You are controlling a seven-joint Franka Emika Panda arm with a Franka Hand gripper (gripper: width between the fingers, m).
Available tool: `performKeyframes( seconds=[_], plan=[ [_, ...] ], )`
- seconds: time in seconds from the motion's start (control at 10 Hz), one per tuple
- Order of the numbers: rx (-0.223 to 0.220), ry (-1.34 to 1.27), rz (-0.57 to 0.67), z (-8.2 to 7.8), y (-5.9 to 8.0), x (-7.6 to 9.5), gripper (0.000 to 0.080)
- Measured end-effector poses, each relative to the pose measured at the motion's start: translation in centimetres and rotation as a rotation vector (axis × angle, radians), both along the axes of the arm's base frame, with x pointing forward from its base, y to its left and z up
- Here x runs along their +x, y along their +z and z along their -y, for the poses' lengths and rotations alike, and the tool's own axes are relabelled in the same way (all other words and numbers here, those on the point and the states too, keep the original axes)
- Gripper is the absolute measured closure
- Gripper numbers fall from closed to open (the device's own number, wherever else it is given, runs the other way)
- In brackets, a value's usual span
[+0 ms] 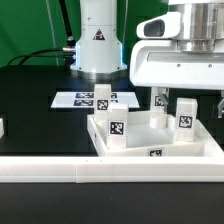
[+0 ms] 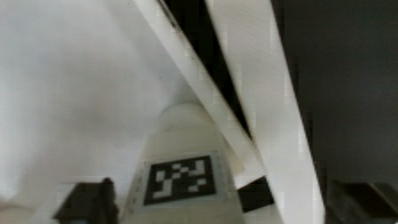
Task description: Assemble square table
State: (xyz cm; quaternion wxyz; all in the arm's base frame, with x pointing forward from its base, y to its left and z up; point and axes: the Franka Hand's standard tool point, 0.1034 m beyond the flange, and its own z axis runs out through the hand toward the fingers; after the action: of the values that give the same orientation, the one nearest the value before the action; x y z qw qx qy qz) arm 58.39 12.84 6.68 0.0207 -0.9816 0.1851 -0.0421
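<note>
**Black tabletop and what is carried on it**

A black table (image 1: 30, 95) is seen across the exterior view. At lower centre the square table (image 1: 150, 150) is laid flat on it, with tagged legs (image 1: 117, 127) standing upright in its corners. Along the bottom of the frame a long white rail (image 1: 60, 170) is laid. At centre left the marker board (image 1: 75, 101) lies flat. The robot base (image 1: 98, 45) is set at upper centre.
</note>
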Motion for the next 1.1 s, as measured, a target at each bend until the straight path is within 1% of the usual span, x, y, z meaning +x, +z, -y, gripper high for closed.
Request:
performKeyframes(
  seconds=[0.1, 0.2, 0.3, 0.6, 0.7, 0.8, 1.0, 1.1],
  plan=[
    [0.000, 0.000, 0.000, 0.01, 0.00, 0.00, 0.0404],
    [-0.001, -0.001, 0.000, 0.07, -0.01, 0.00, 0.0404],
    [-0.001, -0.001, 0.000, 0.10, -0.01, 0.00, 0.0508],
    [0.002, -0.024, -0.001, 0.14, -0.01, 0.01, 0.0509],
    [0.011, -0.054, 0.007, 0.74, 0.01, 0.17, 0.0509],
    [0.021, -0.125, 0.006, 0.86, 0.01, 0.22, 0.0509],
    [0.058, -0.365, 0.005, 0.37, -0.01, 0.19, 0.0509],
    [0.069, -0.437, 0.005, 0.23, 0.00, 0.18, 0.0509]
  ],
)
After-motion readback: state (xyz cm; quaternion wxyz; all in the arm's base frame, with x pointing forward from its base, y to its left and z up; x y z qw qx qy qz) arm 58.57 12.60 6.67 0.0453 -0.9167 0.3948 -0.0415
